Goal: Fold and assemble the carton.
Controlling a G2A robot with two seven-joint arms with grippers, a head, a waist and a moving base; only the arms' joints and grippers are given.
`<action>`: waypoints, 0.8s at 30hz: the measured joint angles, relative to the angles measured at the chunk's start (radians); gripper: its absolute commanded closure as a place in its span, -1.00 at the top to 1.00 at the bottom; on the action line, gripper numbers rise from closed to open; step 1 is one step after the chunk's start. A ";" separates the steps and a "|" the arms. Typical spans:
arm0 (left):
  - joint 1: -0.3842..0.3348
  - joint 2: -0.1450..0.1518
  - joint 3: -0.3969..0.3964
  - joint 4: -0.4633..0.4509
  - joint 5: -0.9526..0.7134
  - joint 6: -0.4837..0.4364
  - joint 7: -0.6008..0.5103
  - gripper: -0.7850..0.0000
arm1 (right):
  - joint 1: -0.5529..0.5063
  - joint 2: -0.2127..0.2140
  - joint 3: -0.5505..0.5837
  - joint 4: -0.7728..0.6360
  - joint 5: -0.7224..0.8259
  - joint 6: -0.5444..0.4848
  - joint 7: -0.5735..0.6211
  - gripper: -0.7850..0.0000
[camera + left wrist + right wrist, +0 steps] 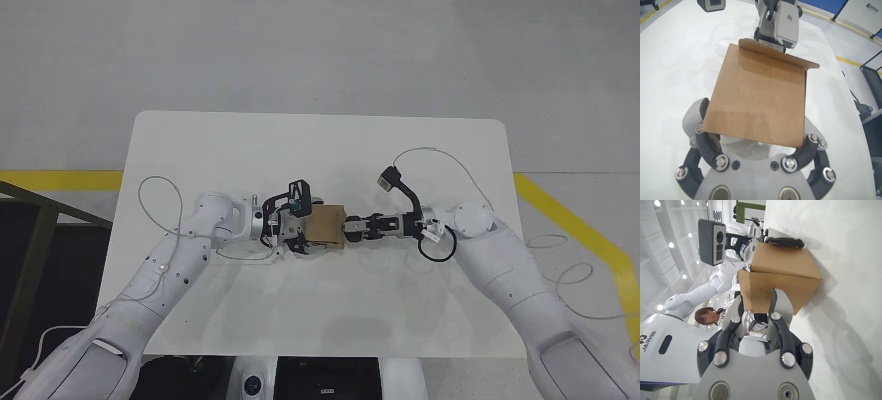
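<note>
A brown cardboard carton (pixel 325 224) lies on the white table (pixel 300 140) near its middle, between both arms. My left gripper (pixel 753 121) is open around the carton (pixel 761 94), one finger (pixel 703 106) by each side wall. At the far end a flap (pixel 776 55) stands bent up. My right gripper (pixel 758 295) is closing at that end, with its fingertips (pixel 779 300) against the carton (pixel 783 262). In the top view the left gripper (pixel 297 238) and the right gripper (pixel 350 228) meet the carton from opposite ends.
Thin white cables loop over the table beside the left arm (pixel 150 200) and the right arm (pixel 440 160). Bare tabletop lies all round the carton. Yellow floor tape (pixel 60 180) runs past the table's sides.
</note>
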 measured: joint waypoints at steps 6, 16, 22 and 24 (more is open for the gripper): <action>0.001 0.000 -0.002 -0.001 -0.001 0.000 0.000 1.00 | 0.010 -0.004 -0.001 0.018 -0.031 0.007 0.003 -0.47; 0.003 0.000 -0.004 -0.001 0.000 0.000 0.000 1.00 | 0.017 -0.001 0.013 0.012 -0.085 0.031 -0.006 -0.40; 0.003 0.001 -0.004 -0.001 -0.004 0.000 -0.003 1.00 | 0.015 0.001 0.018 -0.002 -0.119 0.055 -0.010 -0.49; 0.003 0.001 -0.004 -0.001 -0.004 0.000 -0.003 1.00 | 0.012 0.002 0.022 -0.005 -0.125 0.059 -0.013 -0.49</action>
